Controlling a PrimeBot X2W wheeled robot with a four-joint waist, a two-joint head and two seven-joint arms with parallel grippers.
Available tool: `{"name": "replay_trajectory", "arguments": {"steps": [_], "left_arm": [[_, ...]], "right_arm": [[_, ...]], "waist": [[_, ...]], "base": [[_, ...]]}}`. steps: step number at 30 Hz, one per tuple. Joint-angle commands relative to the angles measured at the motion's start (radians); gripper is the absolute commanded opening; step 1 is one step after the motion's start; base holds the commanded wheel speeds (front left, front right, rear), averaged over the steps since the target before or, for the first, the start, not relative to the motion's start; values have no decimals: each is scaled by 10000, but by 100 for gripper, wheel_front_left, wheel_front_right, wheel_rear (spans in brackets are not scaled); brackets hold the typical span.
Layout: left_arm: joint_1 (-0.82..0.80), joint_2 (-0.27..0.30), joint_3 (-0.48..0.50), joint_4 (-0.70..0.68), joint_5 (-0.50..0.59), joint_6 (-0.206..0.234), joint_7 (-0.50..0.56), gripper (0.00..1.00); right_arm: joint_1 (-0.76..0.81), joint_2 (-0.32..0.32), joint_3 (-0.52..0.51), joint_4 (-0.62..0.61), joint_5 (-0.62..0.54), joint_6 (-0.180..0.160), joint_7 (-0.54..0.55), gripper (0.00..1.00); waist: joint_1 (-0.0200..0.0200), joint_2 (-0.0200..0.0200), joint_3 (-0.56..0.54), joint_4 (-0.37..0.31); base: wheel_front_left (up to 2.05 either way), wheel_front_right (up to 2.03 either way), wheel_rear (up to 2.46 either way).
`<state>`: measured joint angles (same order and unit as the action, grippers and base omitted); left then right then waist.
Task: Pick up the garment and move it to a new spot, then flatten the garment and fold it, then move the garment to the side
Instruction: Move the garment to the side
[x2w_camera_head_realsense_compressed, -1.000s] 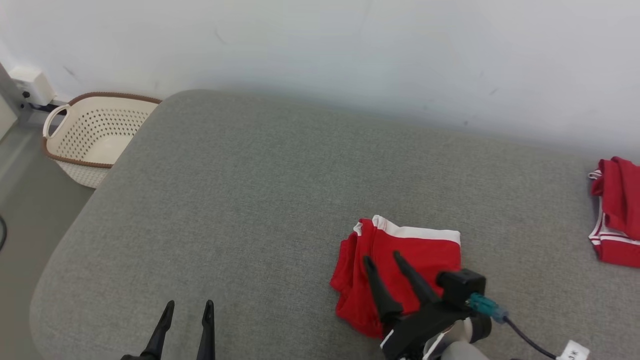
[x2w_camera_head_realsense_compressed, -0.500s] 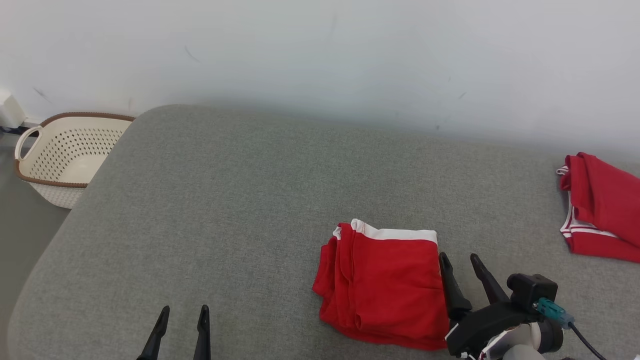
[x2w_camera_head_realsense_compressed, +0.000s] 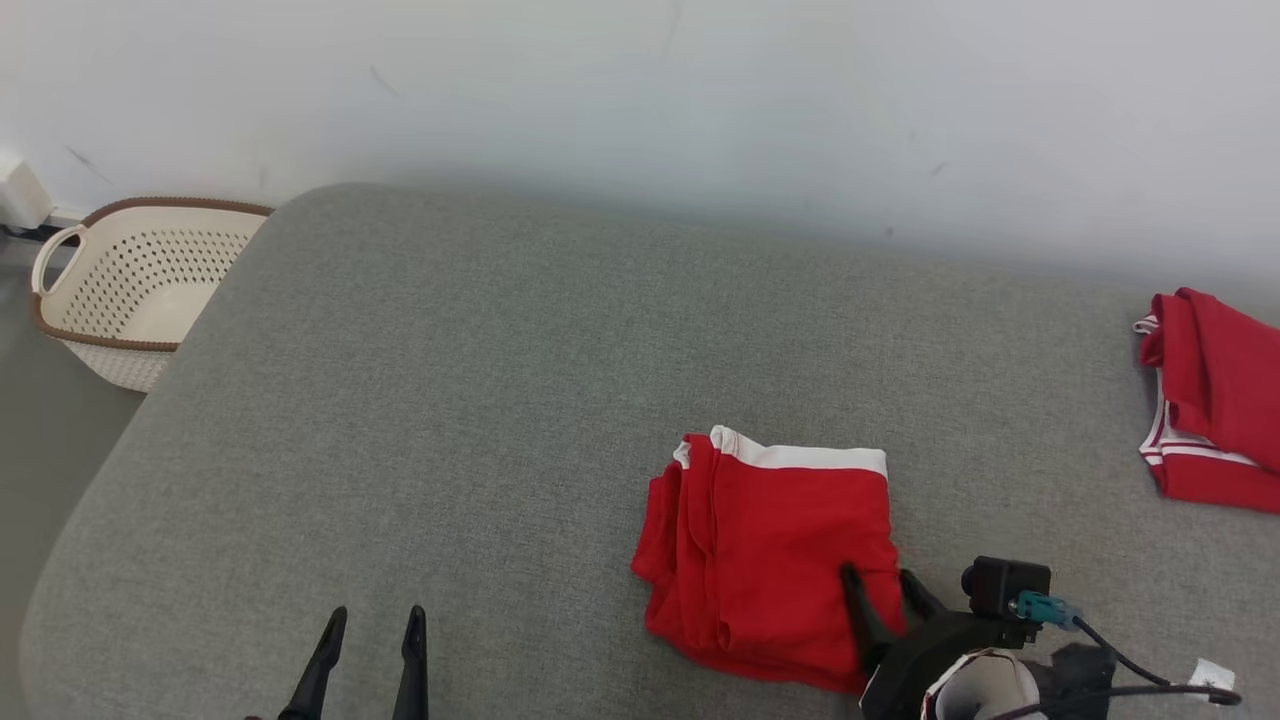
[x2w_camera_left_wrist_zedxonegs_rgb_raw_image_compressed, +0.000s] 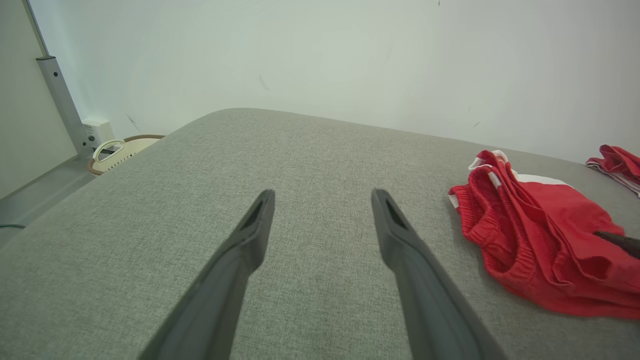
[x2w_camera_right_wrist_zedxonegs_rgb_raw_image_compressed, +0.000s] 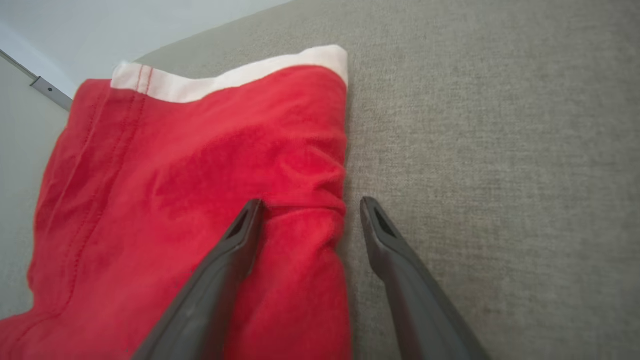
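Folded red white-banded garment (x2w_camera_head_realsense_compressed: 770, 550) lies right of centre on grey fabric surface (x2w_camera_head_realsense_compressed: 450, 400).
Wide-spread right gripper (x2w_camera_head_realsense_compressed: 877, 573) straddles its right edge, contact unclear; left gripper (x2w_camera_head_realsense_compressed: 378, 612) wide, empty, partly cut off.

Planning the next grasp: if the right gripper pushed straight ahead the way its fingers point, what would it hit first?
Most likely the folded red garment: the open right gripper straddles its right edge, one finger over the cloth, the other over the grey cushion. Depth is hard to judge.
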<state>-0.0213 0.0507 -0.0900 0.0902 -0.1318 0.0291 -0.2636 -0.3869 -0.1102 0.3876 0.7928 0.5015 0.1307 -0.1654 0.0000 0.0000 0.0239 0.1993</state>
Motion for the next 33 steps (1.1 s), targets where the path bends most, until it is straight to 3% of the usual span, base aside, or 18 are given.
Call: {"name": "replay_trajectory", "arguments": {"steps": [1, 6, 7, 9, 14, 19, 33], "left_arm": [[-48, 1, -6, 13, -13, 14, -11, 100], [-102, 3, -8, 50, -31, 67, -11, 100], [-96, 0, -2, 49, -37, 73, -11, 100], [-86, 1, 27, 46, -55, 68, -11, 100], [-44, 1, 80, 18, -68, 90, -11, 100], [-11, 3, 107, -44, -113, 154, -10, 100], [-559, 3, 74, -780, -41, 322, -9, 100]], "right_arm": [[-100, 35, 58, 116, 142, 1, 83, 100], [-366, 194, 513, 837, 668, 1, 509, 100], [-380, 208, 650, 879, 783, 1, 569, 91], [-446, 157, 841, 885, 970, 1, 394, 0], [-819, -118, 1283, 890, 1212, 1, -108, 0], [-1412, -694, 1851, 1083, 671, 1, -548, 0], [-4376, -3030, 3330, 1379, -148, 1, -494, 0]], "waist": [[0, 0, 49, 53], [0, 0, 121, 185], [0, 0, 131, 201], [0, 0, 146, 219], [0, 0, 147, 157], [0, 0, 177, -118], [0, 0, 1593, -1425]], "base": [[0, 0, 0], [0, 0, 0], [0, 0, 0], [0, 0, 0], [0, 0, 0], [0, 0, 0], [0, 0, 0]]}}
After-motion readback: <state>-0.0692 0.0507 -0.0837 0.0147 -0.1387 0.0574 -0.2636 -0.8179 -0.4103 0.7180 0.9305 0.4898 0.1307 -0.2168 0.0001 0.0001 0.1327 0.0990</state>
